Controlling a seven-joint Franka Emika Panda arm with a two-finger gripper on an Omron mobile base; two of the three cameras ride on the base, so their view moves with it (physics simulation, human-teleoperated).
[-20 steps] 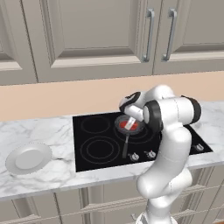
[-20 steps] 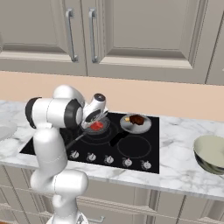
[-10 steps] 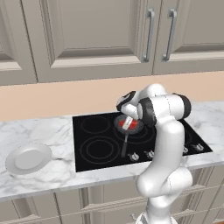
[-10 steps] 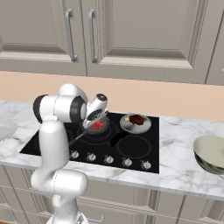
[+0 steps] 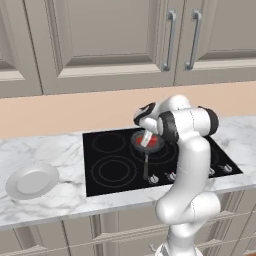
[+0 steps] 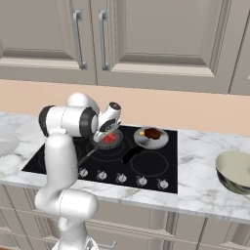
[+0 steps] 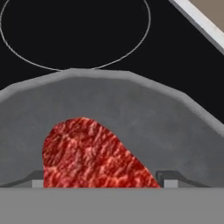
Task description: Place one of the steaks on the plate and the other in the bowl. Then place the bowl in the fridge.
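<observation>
Bright-red raw steak [image 7: 89, 153] lying flat in the grey frying pan [image 7: 131, 109], on the back burner of the black cooktop [image 5: 115, 165]; pan handle pointing toward the front knobs. Gripper [image 7: 105, 183] poised low over the steak, jaws spread wide to either side of the meat, tips just above or barely at the pan floor, nothing yet grasped; contact with the meat not decidable.

Risk, as a judgement: thin, flat slab, hence a chance of the fingertips closing above it or skating over it and coming away empty; too deep a descent likely to jam the tips against the pan and shift it on the cooktop.

Left of the cooktop, on the marble counter: white plate [image 5: 32, 180], well apart from the pan. Right of the cooktop: cream bowl [image 6: 235, 171], near the counter edge. 2nd steak possibly the dark piece on the small grey dish [image 6: 151, 138] just right of the pan.
</observation>
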